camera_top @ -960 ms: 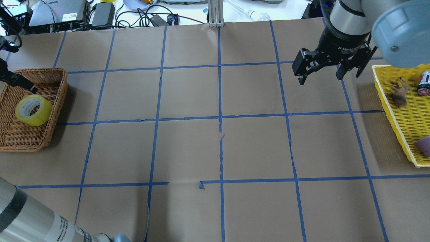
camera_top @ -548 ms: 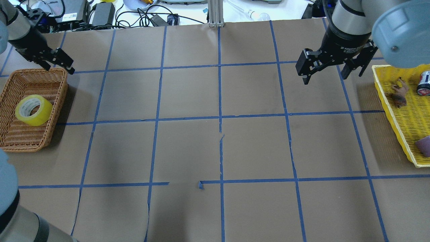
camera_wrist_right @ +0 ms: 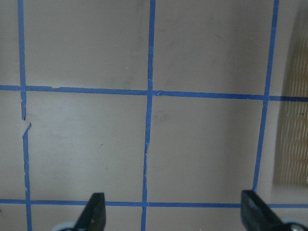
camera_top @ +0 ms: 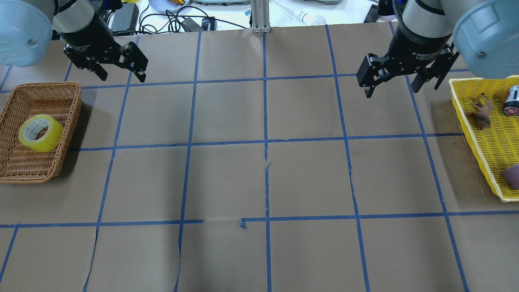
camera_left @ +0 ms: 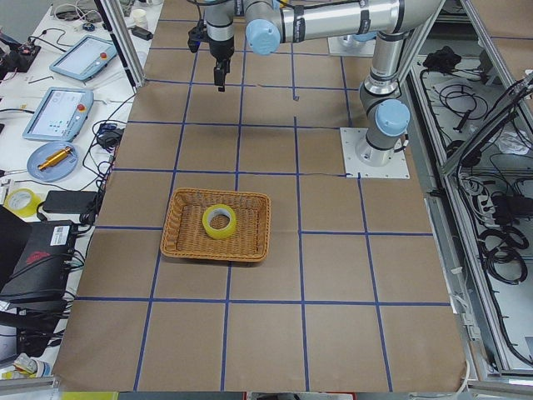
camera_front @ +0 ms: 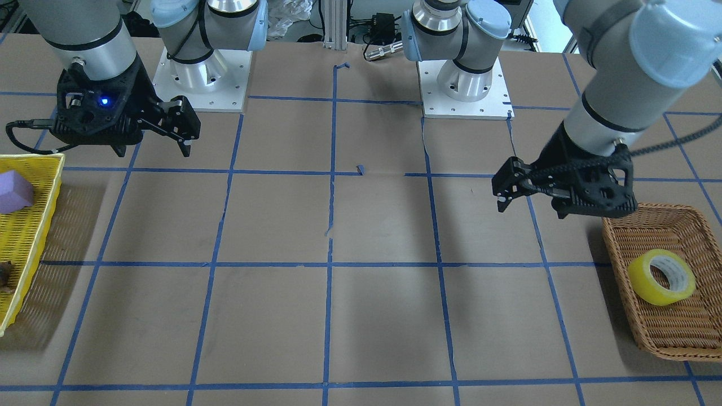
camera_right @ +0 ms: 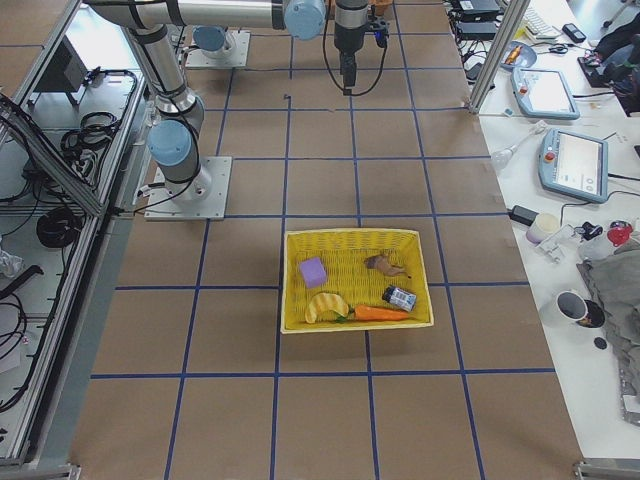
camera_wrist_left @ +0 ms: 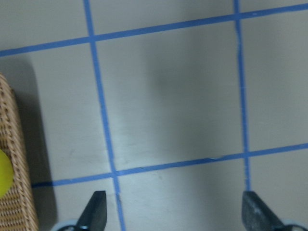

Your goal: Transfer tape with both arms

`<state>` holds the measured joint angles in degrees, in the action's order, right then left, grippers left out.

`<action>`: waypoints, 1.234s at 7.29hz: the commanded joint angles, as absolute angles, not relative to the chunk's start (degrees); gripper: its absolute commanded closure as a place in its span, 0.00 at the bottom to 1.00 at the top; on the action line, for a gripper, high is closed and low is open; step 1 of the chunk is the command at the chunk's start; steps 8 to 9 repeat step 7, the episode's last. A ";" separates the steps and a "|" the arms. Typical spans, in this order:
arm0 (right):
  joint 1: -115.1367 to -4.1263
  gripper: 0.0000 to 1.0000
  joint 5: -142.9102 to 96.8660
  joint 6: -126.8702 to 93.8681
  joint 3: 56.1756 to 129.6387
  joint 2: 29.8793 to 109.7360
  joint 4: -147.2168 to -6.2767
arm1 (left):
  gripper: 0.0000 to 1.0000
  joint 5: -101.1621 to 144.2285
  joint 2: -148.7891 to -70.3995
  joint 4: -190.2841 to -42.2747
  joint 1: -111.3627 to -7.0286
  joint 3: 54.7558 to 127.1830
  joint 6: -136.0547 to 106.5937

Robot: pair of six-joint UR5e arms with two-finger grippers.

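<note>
The yellow tape lies flat in a wicker basket at the table's left end; it also shows in the front view and the left view. My left gripper is open and empty, held above the table beyond the basket's far right corner. Its wrist view shows open fingertips, bare paper, and a sliver of the tape. My right gripper is open and empty at the far right, its fingertips over bare paper.
A yellow plastic tray at the right end holds a purple block, a toy animal and a can. Blue tape lines grid the brown paper. Cables and devices lie beyond the far edge.
My left gripper has swung from over the basket to the right, past its far right corner. The right gripper has shifted slightly toward the far edge. The tape has not moved.
</note>
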<state>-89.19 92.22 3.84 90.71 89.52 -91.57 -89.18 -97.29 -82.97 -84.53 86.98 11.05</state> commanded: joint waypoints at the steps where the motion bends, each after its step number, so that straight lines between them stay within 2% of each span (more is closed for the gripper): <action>1: -89.21 0.00 91.76 3.87 90.79 89.82 -91.41 | 0.00 -88.95 -89.95 -83.06 -86.75 92.70 8.01; 4: -89.21 0.00 91.76 3.87 90.97 89.82 -91.49 | 0.00 -89.64 -85.53 -83.32 -89.54 96.06 5.55; 9: -89.21 0.00 91.93 3.78 91.05 89.83 -91.67 | 0.00 -89.65 -85.69 -82.79 -89.74 95.19 5.36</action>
